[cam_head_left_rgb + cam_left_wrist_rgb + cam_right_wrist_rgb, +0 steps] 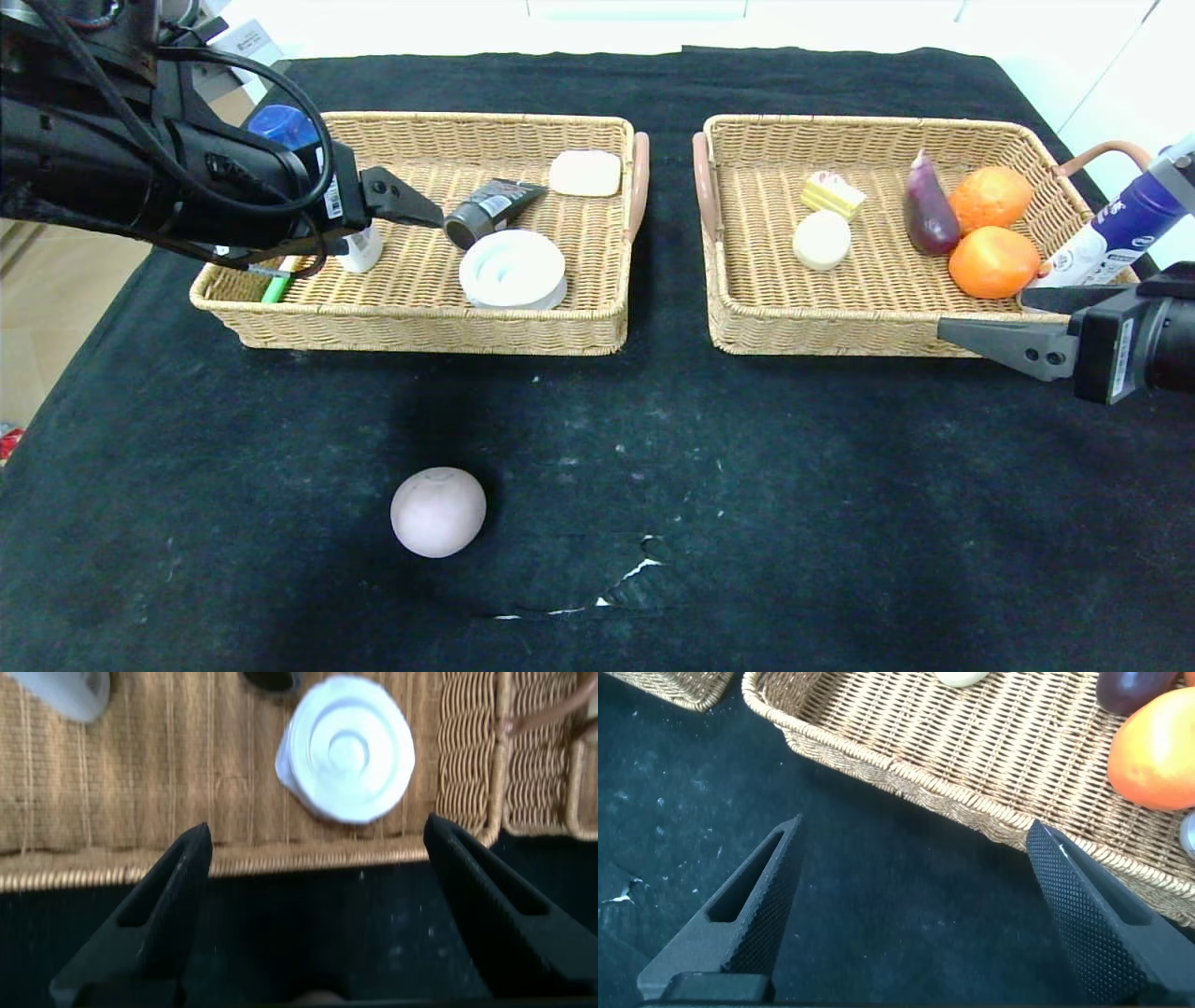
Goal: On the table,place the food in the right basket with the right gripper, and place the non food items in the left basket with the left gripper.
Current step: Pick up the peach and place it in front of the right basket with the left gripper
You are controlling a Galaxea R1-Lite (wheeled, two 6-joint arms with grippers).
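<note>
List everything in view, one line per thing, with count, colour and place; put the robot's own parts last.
table: 1, black speckled cloth, under everything.
left basket: 1, tan wicker, far left.
right basket: 1, tan wicker, far right.
round dish: 1, white, left basket, front.
tube: 1, black, left basket, behind the dish.
white block: 1, cream, left basket, back corner.
blue-capped bottle: 1, white, left basket, partly hidden by the arm.
cake slice: 1, yellow, right basket.
pale bun: 1, cream, right basket.
eggplant: 1, purple, right basket.
oranges: 2, orange, right basket.
mauve bun: 1, pinkish, on the cloth, front.
left gripper: open, over left basket's front rim.
right gripper: open, before right basket.
</note>
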